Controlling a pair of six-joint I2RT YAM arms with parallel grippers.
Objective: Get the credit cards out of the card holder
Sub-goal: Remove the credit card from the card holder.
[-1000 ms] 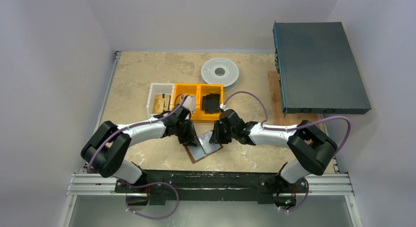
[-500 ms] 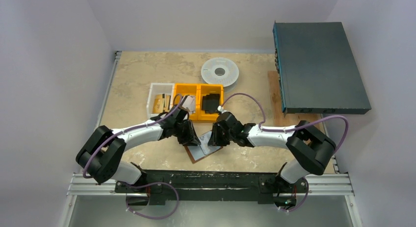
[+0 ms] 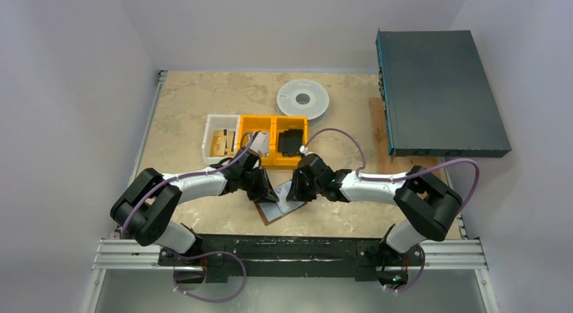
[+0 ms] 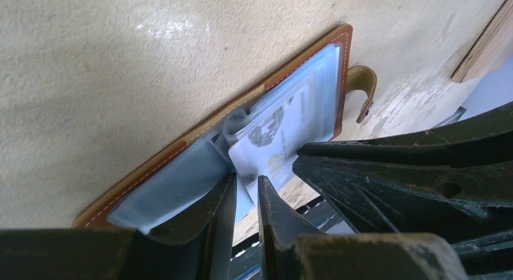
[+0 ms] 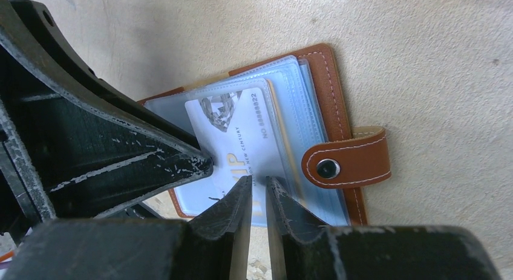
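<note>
Your card holder [image 5: 330,92] lies open at the near middle of the table [image 3: 196,103], a white credit card [image 5: 233,138] still in its clear sleeve [image 5: 302,98] and none visibly out yet — left gripper [image 4: 245,192] and right gripper [image 5: 254,189] press onto it, jaws a slit apart, and you cannot tell whether either pinches anything.

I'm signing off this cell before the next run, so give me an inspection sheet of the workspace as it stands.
Surface: beige marbled tabletop, no spills seen.
Job's things: brown leather card holder lies open, strap undone; whitish credit card among its clear sleeves.
Clutter: two orange plastic bins, clear plastic bin, white round spool, wooden board.
Grippers: left gripper and right gripper both at the sleeves, jaws nearly closed; grip unclear.
Cables: purple cables loop along both arms, none across the holder.
Surroundings: dark grey flat box at the right; plain white walls.
</note>
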